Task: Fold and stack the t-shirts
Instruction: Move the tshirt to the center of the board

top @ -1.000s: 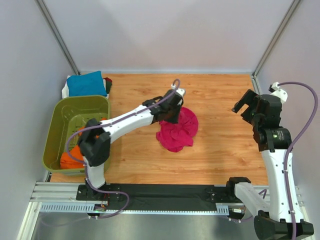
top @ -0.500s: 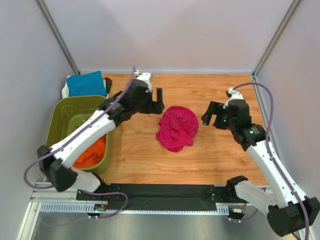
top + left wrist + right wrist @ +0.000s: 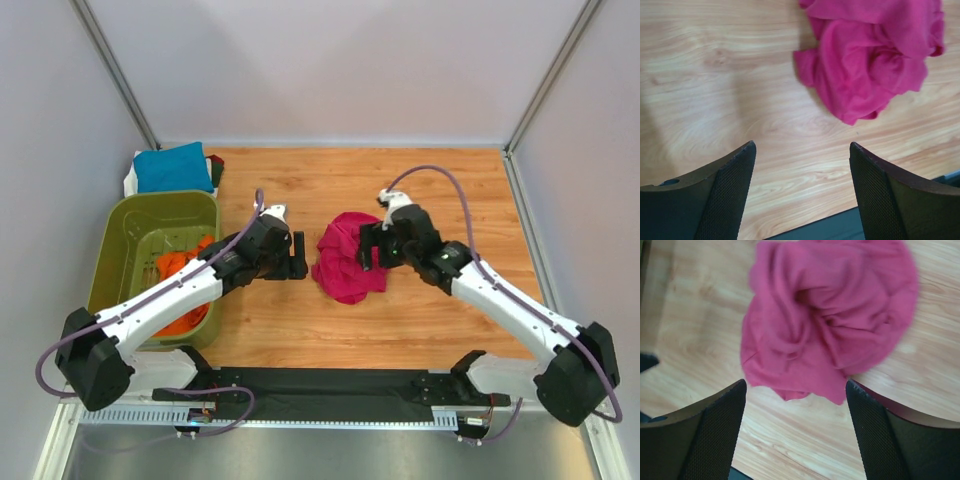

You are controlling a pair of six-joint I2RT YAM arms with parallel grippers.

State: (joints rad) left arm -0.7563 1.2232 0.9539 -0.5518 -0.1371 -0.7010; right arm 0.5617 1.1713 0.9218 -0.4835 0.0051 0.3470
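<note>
A crumpled magenta-pink t-shirt [image 3: 352, 262] lies mid-table. My left gripper [image 3: 298, 257] hovers just left of it, open and empty; in the left wrist view the shirt [image 3: 870, 60] sits up and to the right of the gripper [image 3: 801, 145], apart from both fingers. My right gripper [image 3: 368, 250] hangs over the shirt's right side, also open; in the right wrist view the shirt [image 3: 830, 315] fills the space ahead of the gripper [image 3: 796, 385], its lower edge between the fingertips. Orange t-shirts [image 3: 172, 266] lie in the basket. A folded teal-blue t-shirt [image 3: 172, 167] rests at the back left.
The olive-green basket [image 3: 110, 260] stands at the left edge, with my left arm reaching across its near corner. Grey walls enclose the table at the back and sides. A black strip [image 3: 330, 385] runs along the near edge, also visible below the left fingers [image 3: 840, 227].
The left gripper opened and moved from above the pink shirt to the shirt's left. The right arm travelled from the far right to the shirt.
</note>
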